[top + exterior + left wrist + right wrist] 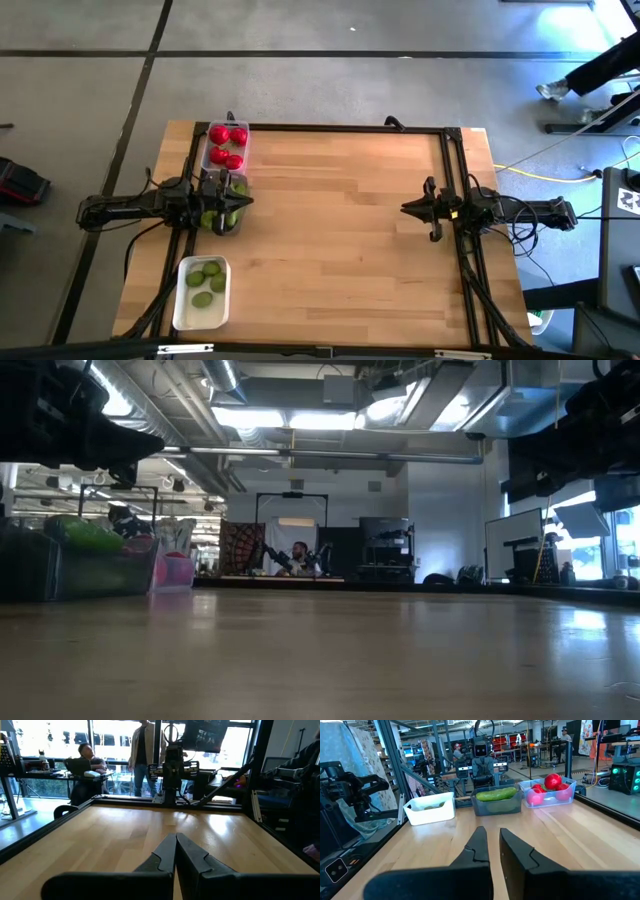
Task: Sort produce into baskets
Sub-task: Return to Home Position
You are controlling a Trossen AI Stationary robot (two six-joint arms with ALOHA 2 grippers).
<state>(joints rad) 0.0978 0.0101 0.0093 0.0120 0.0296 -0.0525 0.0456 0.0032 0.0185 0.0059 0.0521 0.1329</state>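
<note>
We find tomatoes (551,782) in the end clear bin (569,790), cucumbers (495,794) in the middle clear bin (495,806) and limes (203,298) in the white bin (432,813). The left pincer (175,836), empty and closed, hangs over the cucumbers. The right pincer (490,831), empty and narrowly parted, sits opposite.

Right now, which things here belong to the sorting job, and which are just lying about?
Job: tomatoes, in one clear bin; cucumbers, in the other clear bin below the left gripper; limes, in the white bin; right gripper, over the table's right side.
Lying about: yellow floor cable; person's shoe.
</note>
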